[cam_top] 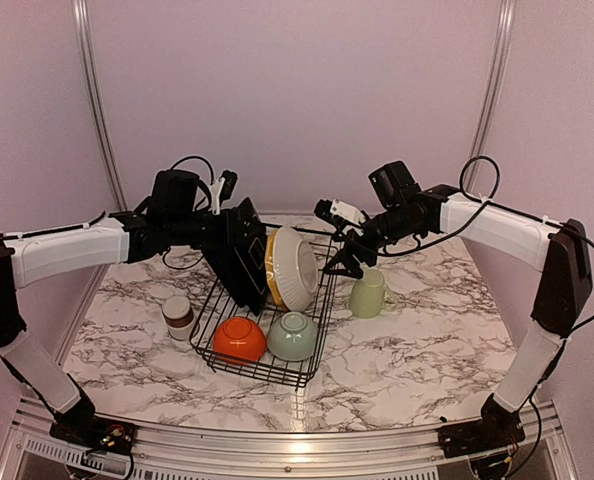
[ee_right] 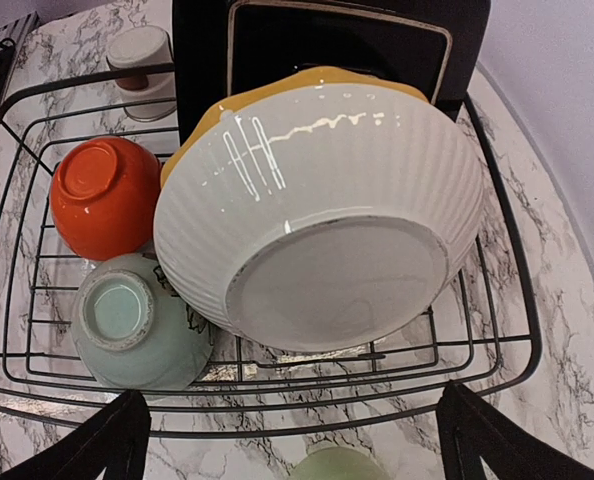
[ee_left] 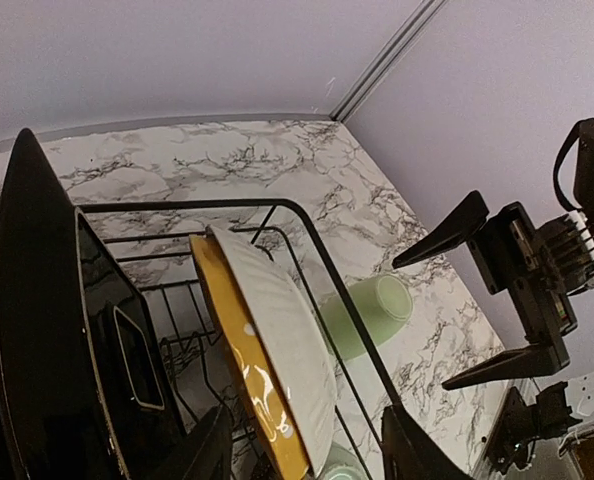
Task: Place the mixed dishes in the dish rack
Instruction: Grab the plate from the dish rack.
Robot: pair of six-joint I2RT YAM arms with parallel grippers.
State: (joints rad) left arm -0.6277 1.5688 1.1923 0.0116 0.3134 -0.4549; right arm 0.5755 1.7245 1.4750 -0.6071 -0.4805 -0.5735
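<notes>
The black wire dish rack (cam_top: 311, 330) stands mid-table. In it stand black square plates (cam_top: 239, 262), a yellow plate (cam_top: 270, 268) and a white ribbed bowl (cam_top: 297, 268), all on edge. An orange bowl (cam_top: 240, 338) and a pale green bowl (cam_top: 292, 336) lie upside down at its front. My left gripper (ee_left: 307, 455) is open above the rack's back, its jaws short of the yellow plate (ee_left: 232, 350) and white bowl (ee_left: 277, 330), and the black plates (ee_left: 47, 330) are outside its left finger. My right gripper (cam_top: 343, 262) is open and empty beside the rack's right rim. The pale green mug (cam_top: 368, 293) stands under it.
A small grey-brown cup (cam_top: 178, 316) stands on the marble table left of the rack (ee_right: 497, 330); it also shows in the right wrist view (ee_right: 142, 55). The mug shows at the bottom of the right wrist view (ee_right: 337, 465). Purple walls close in the back and sides.
</notes>
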